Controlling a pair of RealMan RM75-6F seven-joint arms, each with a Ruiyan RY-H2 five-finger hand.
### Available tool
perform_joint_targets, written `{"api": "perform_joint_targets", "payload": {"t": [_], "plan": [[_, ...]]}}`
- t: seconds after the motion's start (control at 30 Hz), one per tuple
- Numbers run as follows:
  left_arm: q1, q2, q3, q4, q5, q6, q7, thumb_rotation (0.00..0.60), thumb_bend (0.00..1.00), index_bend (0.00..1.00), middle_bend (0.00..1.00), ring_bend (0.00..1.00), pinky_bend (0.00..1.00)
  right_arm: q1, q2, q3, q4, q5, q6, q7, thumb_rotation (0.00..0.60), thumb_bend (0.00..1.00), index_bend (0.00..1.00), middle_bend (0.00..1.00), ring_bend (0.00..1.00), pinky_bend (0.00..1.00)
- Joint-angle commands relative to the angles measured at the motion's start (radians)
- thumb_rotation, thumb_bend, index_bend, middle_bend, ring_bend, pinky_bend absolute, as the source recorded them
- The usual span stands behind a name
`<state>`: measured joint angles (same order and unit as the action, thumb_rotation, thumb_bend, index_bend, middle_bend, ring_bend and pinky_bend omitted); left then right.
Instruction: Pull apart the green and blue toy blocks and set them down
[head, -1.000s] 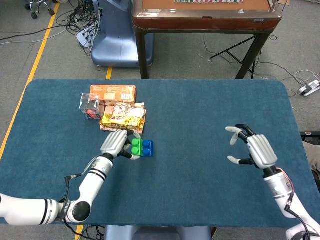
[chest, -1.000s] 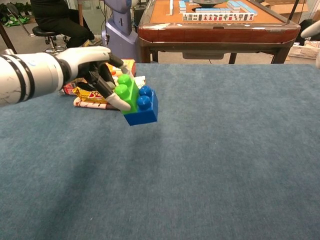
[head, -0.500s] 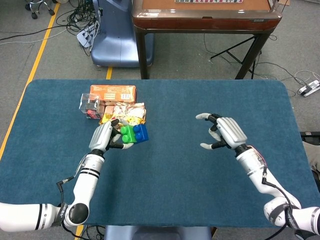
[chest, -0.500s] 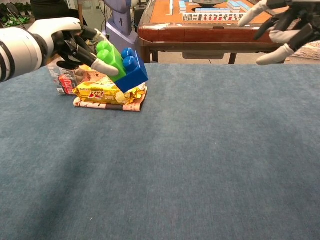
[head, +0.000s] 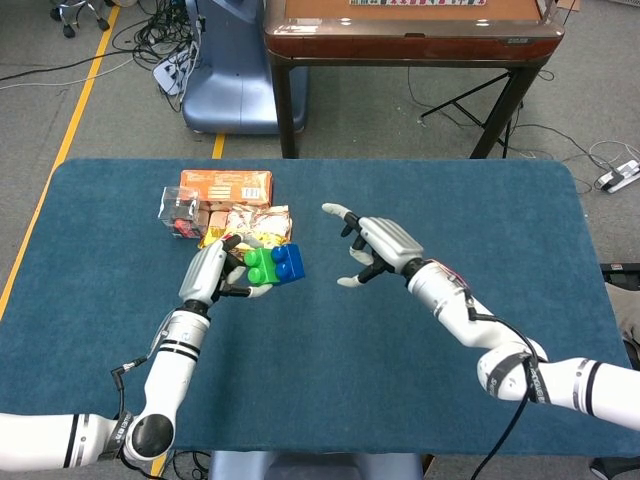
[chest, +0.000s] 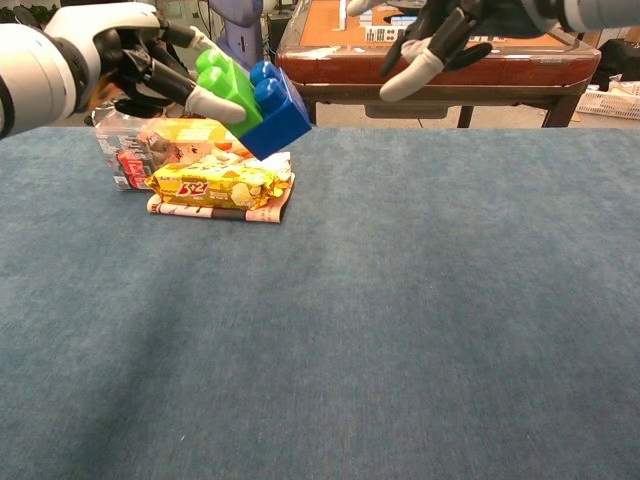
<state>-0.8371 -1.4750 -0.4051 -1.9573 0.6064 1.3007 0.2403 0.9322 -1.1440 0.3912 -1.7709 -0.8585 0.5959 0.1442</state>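
A green block (head: 262, 266) (chest: 226, 84) and a blue block (head: 288, 263) (chest: 274, 110) are joined side by side and held in the air above the blue table (head: 400, 330). My left hand (head: 214, 272) (chest: 130, 55) grips the green end. My right hand (head: 375, 245) (chest: 450, 30) hovers to the right of the blue block with its fingers spread and nothing in it, a short gap away from the block.
Several snack packets (head: 245, 232) (chest: 215, 185), an orange box (head: 226, 185) and a small clear box (head: 180, 212) lie at the table's back left, just behind the blocks. A wooden table (head: 410, 30) stands beyond the far edge.
My left hand already held the joined blocks in the air and now holds them higher. My right hand swept leftwards from the right side to close beside the blue block.
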Motion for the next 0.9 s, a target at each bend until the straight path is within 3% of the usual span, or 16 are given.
{"api": "perform_joint_targets", "payload": {"t": [0.03,0.4,0.9], "plan": [[0.002,-0.003,-0.003,0.003,0.001,-0.002,0.003,0.600,0.17,0.65,1.00,0.97,1.00,0.045,-0.021,-0.006,0.028,0.045,-0.030,-0.007,0.600,0.00,0.03,1.00,1.00,1.00],[0.015,-0.016,-0.013,0.022,0.002,-0.009,-0.001,0.600,0.17,0.65,1.00,0.97,1.00,0.118,-0.080,-0.042,0.102,0.102,-0.075,0.006,0.600,0.00,0.03,1.00,1.00,1.00],[0.033,-0.021,-0.010,0.022,0.020,-0.031,-0.007,0.600,0.17,0.65,1.00,0.97,1.00,0.136,-0.204,-0.043,0.196,0.061,-0.041,0.056,0.600,0.00,0.04,1.00,1.00,1.00]]}}
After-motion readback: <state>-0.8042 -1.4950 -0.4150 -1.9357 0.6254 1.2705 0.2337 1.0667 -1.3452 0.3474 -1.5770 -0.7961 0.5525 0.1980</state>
